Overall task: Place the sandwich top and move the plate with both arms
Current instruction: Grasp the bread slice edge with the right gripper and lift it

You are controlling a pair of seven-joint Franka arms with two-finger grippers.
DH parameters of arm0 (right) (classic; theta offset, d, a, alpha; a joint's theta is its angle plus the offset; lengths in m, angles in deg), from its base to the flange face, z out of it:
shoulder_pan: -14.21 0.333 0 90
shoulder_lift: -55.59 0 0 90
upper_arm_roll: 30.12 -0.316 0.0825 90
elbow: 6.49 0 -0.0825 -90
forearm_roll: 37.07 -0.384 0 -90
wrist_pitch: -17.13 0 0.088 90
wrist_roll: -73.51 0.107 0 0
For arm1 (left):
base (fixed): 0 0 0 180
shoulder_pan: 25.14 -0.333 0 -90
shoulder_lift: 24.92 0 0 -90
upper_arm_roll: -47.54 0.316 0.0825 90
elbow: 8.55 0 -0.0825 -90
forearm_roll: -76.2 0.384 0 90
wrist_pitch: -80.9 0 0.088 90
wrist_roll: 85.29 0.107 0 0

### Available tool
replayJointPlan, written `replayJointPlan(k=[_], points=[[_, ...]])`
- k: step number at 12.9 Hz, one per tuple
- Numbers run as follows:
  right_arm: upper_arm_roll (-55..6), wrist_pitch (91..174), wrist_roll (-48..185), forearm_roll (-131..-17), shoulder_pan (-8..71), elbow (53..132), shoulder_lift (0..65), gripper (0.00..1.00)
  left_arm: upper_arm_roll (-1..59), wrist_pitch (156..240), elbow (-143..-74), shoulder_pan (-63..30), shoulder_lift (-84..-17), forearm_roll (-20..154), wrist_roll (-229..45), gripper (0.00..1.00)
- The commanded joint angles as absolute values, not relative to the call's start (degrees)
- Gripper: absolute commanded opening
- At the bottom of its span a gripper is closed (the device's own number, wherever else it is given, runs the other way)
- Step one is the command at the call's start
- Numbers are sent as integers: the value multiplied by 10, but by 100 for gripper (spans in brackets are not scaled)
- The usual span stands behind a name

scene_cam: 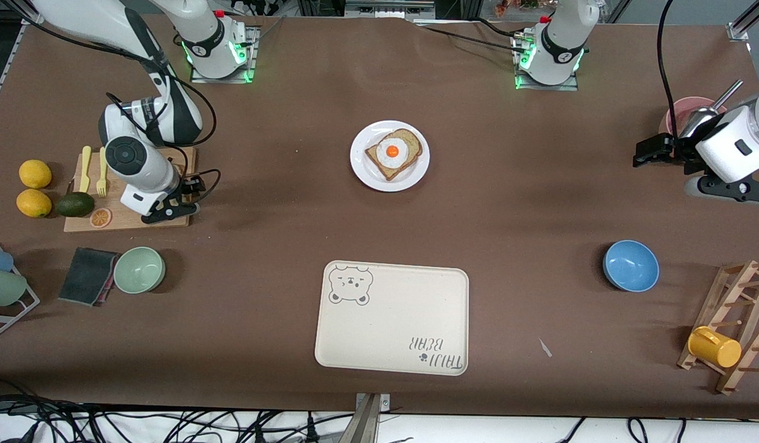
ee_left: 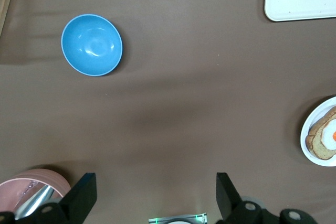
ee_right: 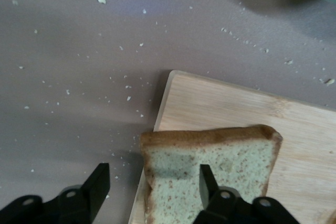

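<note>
Front view: one white plate (scene_cam: 362,169) sits mid-tabletop (scene_cam: 515,209), carrying one bread slice with a fried egg (scene_cam: 392,151). The one plain bread slice (ee_right: 210,174) lies on the wooden board (scene_cam: 130,218) under the right gripper (ee_right: 152,184), jaws released astride its edge. The left gripper (ee_left: 156,195) hovers, jaws released, near one pink cup (ee_left: 34,192). Two lemons (scene_cam: 34,188), two bowls: green (scene_cam: 139,269), blue (scene_cam: 630,265).

Right arm bent low toward its own end of the table, right gripper (scene_cam: 170,212) (ee_right: 152,184) down near the surface, fingers spread. Left arm waits, raised; left gripper (scene_cam: 647,151) (ee_left: 156,195) wide apart.
</note>
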State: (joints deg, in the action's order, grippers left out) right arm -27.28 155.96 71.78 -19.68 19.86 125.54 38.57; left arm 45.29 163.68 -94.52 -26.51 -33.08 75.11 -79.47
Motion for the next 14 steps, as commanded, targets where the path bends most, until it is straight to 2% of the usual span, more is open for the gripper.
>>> replayJointPlan(k=[1,3,9,13,14], points=[[-269,1566,723,-166,200,1261,386,67,453,1628,-937,-265,-331,767,-790,100],[-268,1566,723,-161,200,1267,387,56,453,1628,-937,-265,-331,767,-791,100],[-262,1568,724,-149,197,1276,387,33,453,1628,-937,-265,-331,767,-791,100],[-261,1569,724,-149,197,1277,386,3,453,1628,-937,-265,-331,767,-791,100],[-261,1569,724,-149,197,1277,386,0,453,1628,-937,-265,-331,767,-791,100]])
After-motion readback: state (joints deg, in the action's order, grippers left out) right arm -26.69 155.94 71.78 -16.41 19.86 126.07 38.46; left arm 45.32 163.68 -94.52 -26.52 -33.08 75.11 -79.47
